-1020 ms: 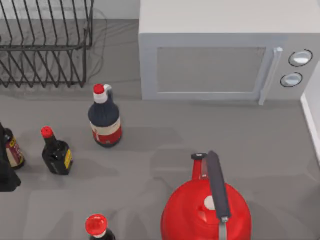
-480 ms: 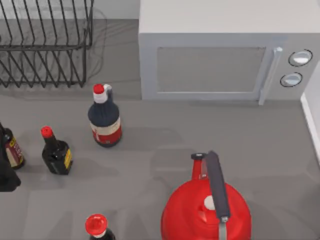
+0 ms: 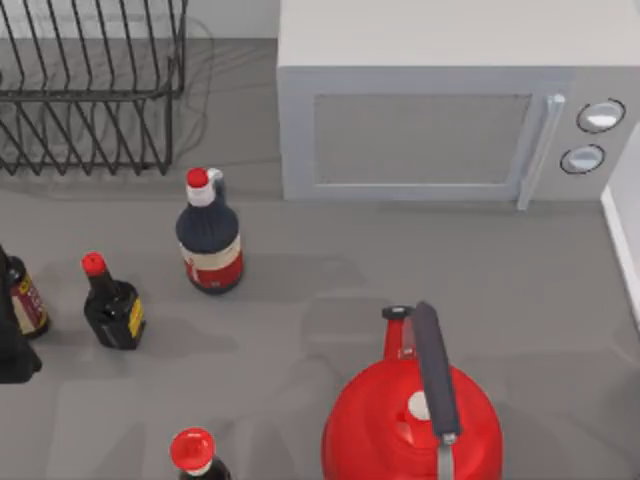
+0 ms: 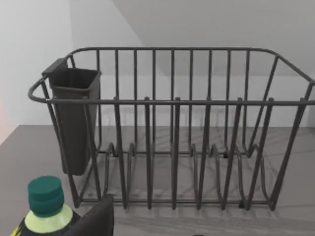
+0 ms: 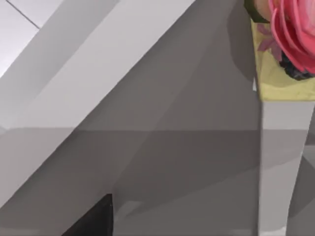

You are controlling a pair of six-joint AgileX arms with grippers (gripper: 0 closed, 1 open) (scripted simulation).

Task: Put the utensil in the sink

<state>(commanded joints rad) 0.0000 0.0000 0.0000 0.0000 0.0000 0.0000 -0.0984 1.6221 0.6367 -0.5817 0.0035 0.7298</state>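
From above, a grey surface (image 3: 330, 270) carries a wire rack (image 3: 90, 90) at the back left and a white microwave (image 3: 450, 110) behind the middle and right. A dark bottle (image 3: 210, 235) with a red cap stands just in front of the microwave's left corner, a smaller bottle (image 3: 113, 303) sits to its left, and another bottle (image 3: 22, 298) stands at the left edge beside a dark shape I cannot identify. A red kettle (image 3: 412, 420) with a dark handle sits at the front, and a red-capped bottle top (image 3: 193, 450) pokes in at the front left. The left wrist view faces the rack (image 4: 172, 128), which has a dark cup (image 4: 74, 118) hung on one end; a green-capped bottle (image 4: 45, 201) stands close by. The right wrist view shows a white post (image 5: 278, 162) under a yellow box with a pink flower (image 5: 293, 29). I cannot tell either gripper's state, and I cannot make out the utensil or the sink.
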